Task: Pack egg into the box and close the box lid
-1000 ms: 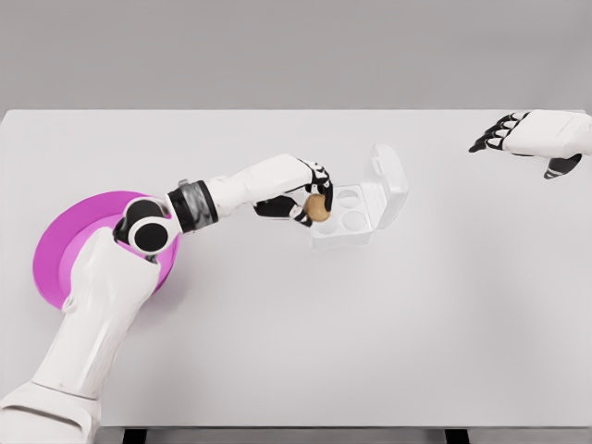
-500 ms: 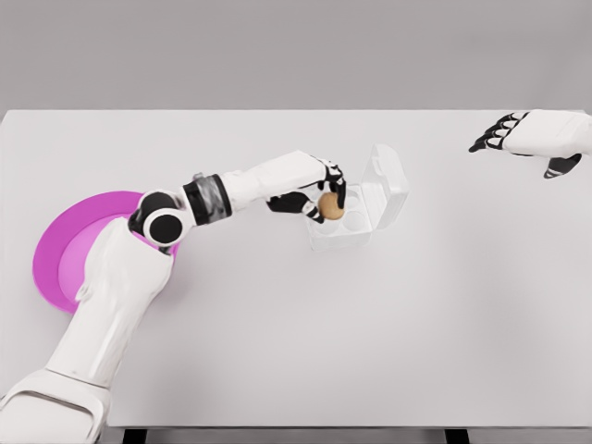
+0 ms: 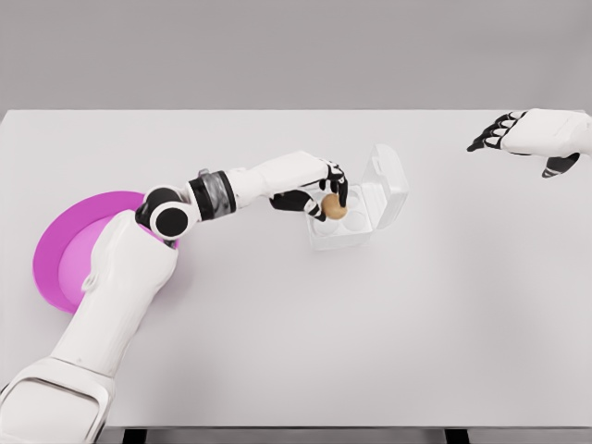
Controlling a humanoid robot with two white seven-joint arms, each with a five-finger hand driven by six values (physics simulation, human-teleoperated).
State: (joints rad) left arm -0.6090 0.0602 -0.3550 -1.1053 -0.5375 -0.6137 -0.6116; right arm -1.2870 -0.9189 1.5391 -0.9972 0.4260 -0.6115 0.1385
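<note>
A brown egg is held in the fingers of my left hand, right over the left side of the white egg box. The box stands at the table's middle with its lid tilted up and open on the far right side. Round empty cups show in the box tray. My right hand hovers at the far right, fingers spread and holding nothing, well away from the box.
A magenta plate lies at the left of the white table, partly under my left arm's elbow.
My left hand has carried the egg to the right, from beside the box's left edge to over its tray. The right hand has stayed in place.
</note>
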